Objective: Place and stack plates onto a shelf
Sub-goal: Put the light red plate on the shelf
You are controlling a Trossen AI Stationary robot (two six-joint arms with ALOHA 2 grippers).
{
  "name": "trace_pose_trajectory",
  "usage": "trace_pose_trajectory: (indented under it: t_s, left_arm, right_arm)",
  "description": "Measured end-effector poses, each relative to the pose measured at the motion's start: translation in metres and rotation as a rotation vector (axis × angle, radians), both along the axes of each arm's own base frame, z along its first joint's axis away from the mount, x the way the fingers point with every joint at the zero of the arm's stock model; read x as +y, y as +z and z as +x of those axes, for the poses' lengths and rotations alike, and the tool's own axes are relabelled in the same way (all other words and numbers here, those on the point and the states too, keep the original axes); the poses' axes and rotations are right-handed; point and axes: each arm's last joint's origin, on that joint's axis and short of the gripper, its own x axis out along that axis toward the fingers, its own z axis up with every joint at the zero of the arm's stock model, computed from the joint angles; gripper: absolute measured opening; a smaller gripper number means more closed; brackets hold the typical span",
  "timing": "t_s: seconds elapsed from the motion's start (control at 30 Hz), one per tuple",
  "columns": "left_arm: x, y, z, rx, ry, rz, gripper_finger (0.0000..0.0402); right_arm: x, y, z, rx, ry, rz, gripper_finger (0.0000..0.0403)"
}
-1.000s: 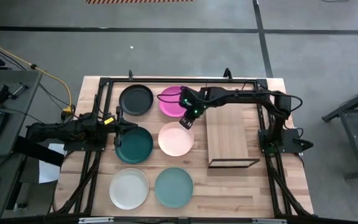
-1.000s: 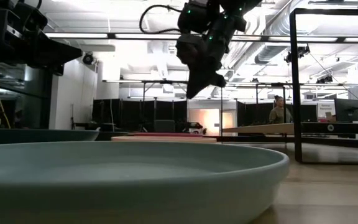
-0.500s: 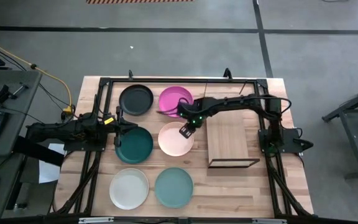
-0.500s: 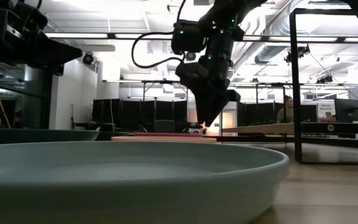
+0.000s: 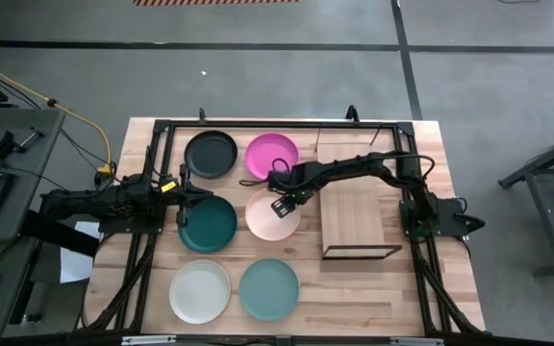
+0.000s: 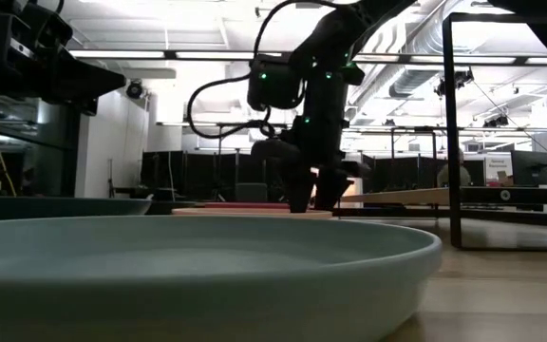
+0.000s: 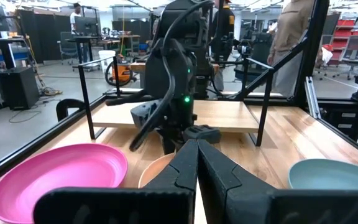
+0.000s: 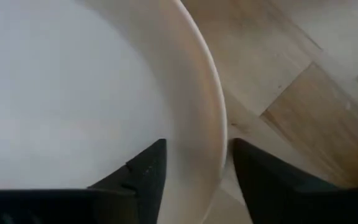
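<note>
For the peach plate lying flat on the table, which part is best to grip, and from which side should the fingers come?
Grip the raised rim of the peach plate on its shelf-facing side, coming from above. The plate lies flat, so only the thin rim offers a hold. The right gripper is already there, open, one finger inside the rim and one outside.

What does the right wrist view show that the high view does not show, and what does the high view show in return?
Only the right wrist view shows the right gripper open, one finger on each side of the pale peach plate's rim.

Only the high view shows all six plates, the shelf with nothing on it, and the left gripper waiting over the dark green plate.

Both show the right gripper at the peach plate on the wooden table.
</note>
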Motion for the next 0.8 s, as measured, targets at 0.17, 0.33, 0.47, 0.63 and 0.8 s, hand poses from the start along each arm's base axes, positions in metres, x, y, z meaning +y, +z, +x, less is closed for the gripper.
trace_pose_trajectory:
  t_s: [0.17, 0.33, 0.47, 0.63, 0.8]
  left_arm:
    - [0.000, 0.000, 0.000, -0.001, 0.000, 0.000, 0.0001]
    - [0.000, 0.000, 0.000, 0.000, 0.000, 0.000, 0.0001]
    - [0.000, 0.000, 0.000, -0.001, 0.000, 0.000, 0.0001]
    - [0.000, 0.000, 0.000, -0.001, 0.000, 0.000, 0.0001]
    - [0.000, 0.000, 0.000, 0.000, 0.000, 0.000, 0.0001]
  right_arm:
    - [0.006, -0.007, 0.001, 0.027, 0.010, -0.050, 0.0076]
    - [0.006, 0.001, 0.001, -0.005, 0.038, -0.075, 0.0013]
    - [-0.002, 0.013, -0.002, -0.035, 0.066, -0.052, 0.0002]
    - [-0.013, 0.045, -0.008, -0.133, 0.127, -0.026, 0.0000]
    - [-0.020, 0.075, -0.018, -0.213, 0.189, -0.002, 0.0000]
